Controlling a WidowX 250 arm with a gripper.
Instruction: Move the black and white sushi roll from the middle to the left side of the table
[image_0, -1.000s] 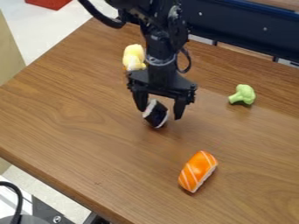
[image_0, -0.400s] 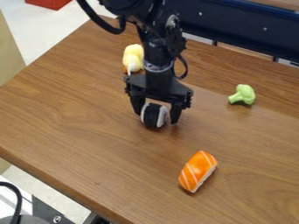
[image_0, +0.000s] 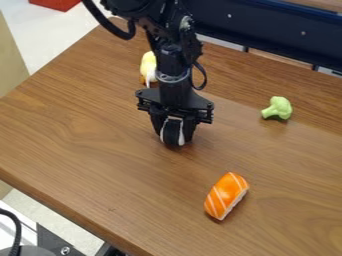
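- Near the middle of the brown table (image_0: 87, 130), the black gripper (image_0: 175, 136) is hanging down and pinching a little black-and-white toy (image_0: 172, 133).
- The gripper is opening only as wide as the toy. One finger is sitting at the toy's 9 o'clock side, and the other is sitting at its 3 o'clock side.
- The toy is showing its dark part in the middle, with white edges by the fingers. Its low end is pointing to 6 o'clock, and I cannot tell if it is touching the table.
- From the gripper, the orange-and-white toy (image_0: 227, 195) is lying toward 5 o'clock, well apart. The green toy (image_0: 277, 108) is resting between 2 and 3 o'clock. The yellow toy (image_0: 149, 66) is resting between 11 and 12 o'clock, partly hiding behind the arm (image_0: 175, 75).
- I think a good pinch is pushing the same on both sides, so the toy is not twisting or popping out.
- A soft but snug squeeze is working best, I guess, because the toy is looking round at its sides and maybe a bit squishy.
- The fingers are sitting low, so they should be going straight up and down here, not scraping the table.
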